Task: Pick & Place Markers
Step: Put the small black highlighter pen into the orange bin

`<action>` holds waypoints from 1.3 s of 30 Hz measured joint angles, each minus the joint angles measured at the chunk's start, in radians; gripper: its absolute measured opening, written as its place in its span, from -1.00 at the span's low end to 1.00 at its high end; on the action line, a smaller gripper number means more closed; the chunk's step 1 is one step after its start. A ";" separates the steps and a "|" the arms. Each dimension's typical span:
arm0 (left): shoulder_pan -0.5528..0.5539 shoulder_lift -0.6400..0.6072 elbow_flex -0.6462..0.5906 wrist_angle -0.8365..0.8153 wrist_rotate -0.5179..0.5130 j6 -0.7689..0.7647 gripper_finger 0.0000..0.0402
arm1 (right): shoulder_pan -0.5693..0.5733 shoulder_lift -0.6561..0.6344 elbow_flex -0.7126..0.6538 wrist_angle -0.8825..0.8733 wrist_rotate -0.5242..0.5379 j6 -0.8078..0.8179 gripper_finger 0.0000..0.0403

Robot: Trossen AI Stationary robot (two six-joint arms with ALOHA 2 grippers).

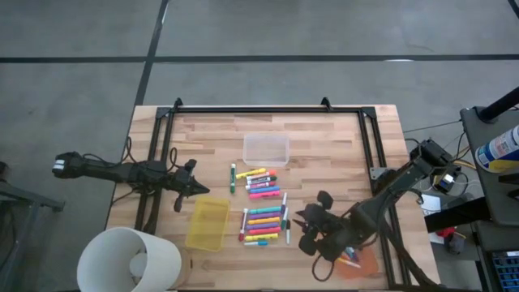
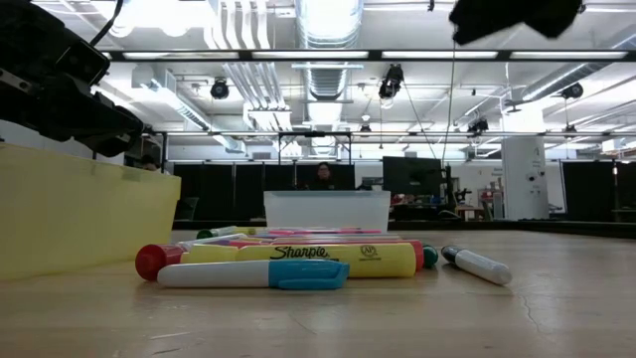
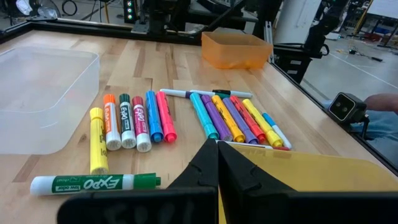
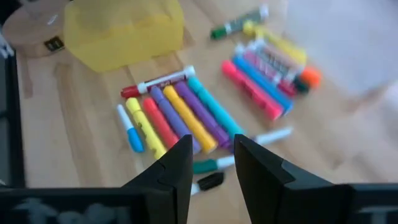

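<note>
Neon and white markers lie in two clusters mid-table, between the clear bin and the yellow bin. A few seem to sit in the orange bin, so most sorting remains. The right end effector hovers beside the nearer cluster, fingers apart and empty. The left end effector waits closed above the yellow bin.

Table: pale wood planks, black frame rail.
Markers: neon pink, yellow, blue, teal, purple, orange; white ones capped green, red, black.
Bins: one clear, one yellow, one orange.
Arms: dark, nearly black.
Bucket, lower left: white.
</note>
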 joint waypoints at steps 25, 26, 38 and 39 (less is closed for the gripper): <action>0.000 0.001 0.000 0.000 0.000 0.000 -1.00 | -0.206 0.204 -0.030 0.129 -0.589 0.369 -0.42; 0.000 0.002 0.000 0.000 0.000 0.000 -1.00 | -0.206 0.209 -0.023 0.118 -0.589 0.374 -0.42; 0.000 0.003 0.000 0.000 0.000 0.000 -1.00 | -0.213 0.332 0.030 0.115 -0.604 0.403 -0.42; 0.000 0.003 0.000 -0.001 0.000 0.000 -1.00 | -0.214 0.344 0.032 0.115 -0.608 0.412 -0.42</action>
